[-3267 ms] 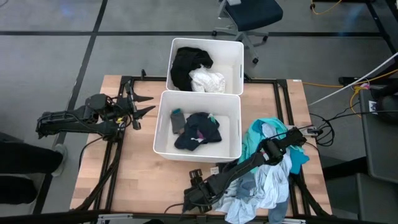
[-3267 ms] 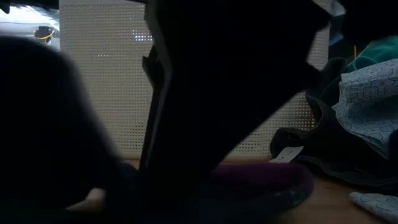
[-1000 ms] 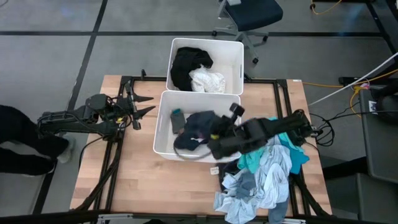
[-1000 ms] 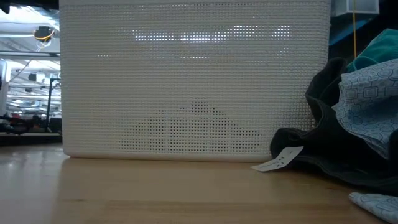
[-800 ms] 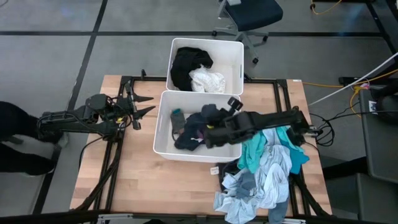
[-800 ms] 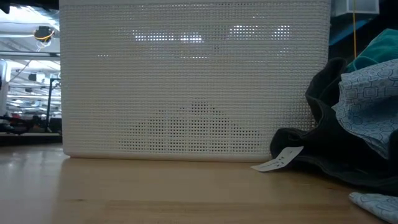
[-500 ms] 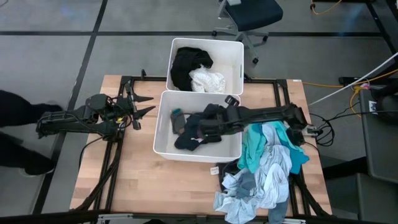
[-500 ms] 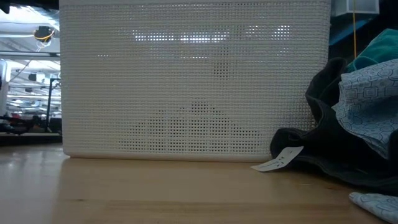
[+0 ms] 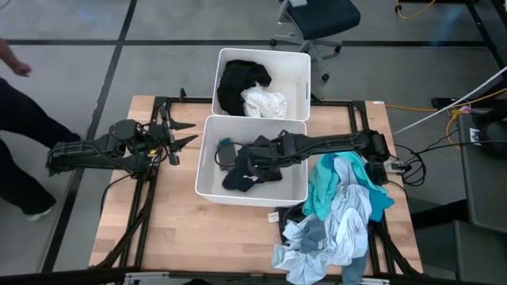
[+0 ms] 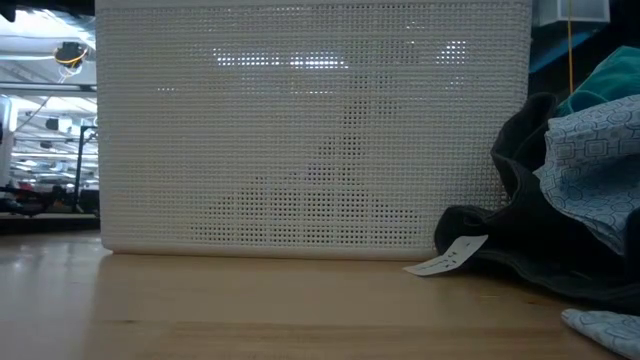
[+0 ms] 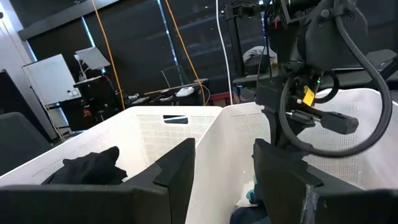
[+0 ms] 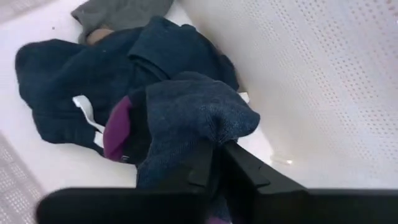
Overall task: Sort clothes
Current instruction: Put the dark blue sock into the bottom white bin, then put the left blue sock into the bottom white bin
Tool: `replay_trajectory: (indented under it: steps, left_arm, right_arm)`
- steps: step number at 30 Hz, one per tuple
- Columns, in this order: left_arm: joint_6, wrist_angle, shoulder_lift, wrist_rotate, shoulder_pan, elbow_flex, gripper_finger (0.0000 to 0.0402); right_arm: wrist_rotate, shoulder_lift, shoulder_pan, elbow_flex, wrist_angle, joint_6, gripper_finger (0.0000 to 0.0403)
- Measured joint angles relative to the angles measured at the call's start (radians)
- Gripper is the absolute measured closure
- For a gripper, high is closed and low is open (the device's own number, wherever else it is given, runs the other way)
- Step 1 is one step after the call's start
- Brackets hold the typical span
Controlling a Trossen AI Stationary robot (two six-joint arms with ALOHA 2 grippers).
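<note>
My right gripper reaches from the table's right into the near white bin and is shut on a navy sock with a purple toe. Under it lie navy clothes and a grey piece on the bin's floor. The far bin holds a black garment and a white one. A pile of teal, light blue and dark clothes lies on the table's right. My left gripper waits open, left of the bins. My right gripper pinches a bunched fold of the navy sock between its two fingers, reaching in from the table's right. The sock bulges up over the fingertips, its purple toe to one side. Whether it rests on the navy clothes below, I cannot tell.
In the low view the near bin's perforated wall fills the middle, with the pile's dark and patterned cloth at the right. Bare wood shows near the front edge. A person walks past the table's left side.
My right gripper has carried the navy sock from the table in front of the near bin up over the clothes inside it. The arm has stretched out level across the bin. The person at the left has walked along.
</note>
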Motion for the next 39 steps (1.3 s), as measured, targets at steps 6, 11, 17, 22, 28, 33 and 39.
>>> replay_trajectory:
  steps: [6, 11, 17, 22, 28, 33, 39]
  left_arm:
    - [0.0, 0.0, 0.0, 0.0, 0.0, 0.0, 0.0251]
    - [0.0, 0.0, 0.0, 0.0, 0.0, 0.0, 0.0251]
    - [0.0, 0.0, 0.0, 0.0, 0.0, 0.0, 0.0251]
    - [0.0, 0.0, 0.0, 0.0, 0.0, 0.0, 0.0251]
    - [-0.001, -0.003, 0.0, 0.0, 0.0, 0.0, 0.0251]
    - [-0.002, -0.003, 0.0, 0.0, 0.0, 0.0, 0.0251]
    - [-0.003, -0.003, 0.0, 0.0, 0.0, 0.0, 0.0251]
  right_arm:
    - [0.029, 0.0, 0.001, -0.004, -0.005, 0.013, 0.0288]
    - [-0.008, 0.0, 0.001, -0.004, -0.014, 0.012, 0.0217]
    - [-0.174, 0.0, 0.023, -0.004, -0.017, 0.023, 0.0176]
    - [-0.192, -0.023, 0.079, 0.001, -0.049, 0.062, 0.0175]
    - [-0.076, -0.087, 0.179, 0.041, -0.212, 0.19, 0.0176]
    - [-0.012, -0.156, 0.28, 0.046, -0.296, 0.353, 0.0176]
    - [0.064, -0.212, 0.416, 0.046, -0.328, 0.532, 0.0176]
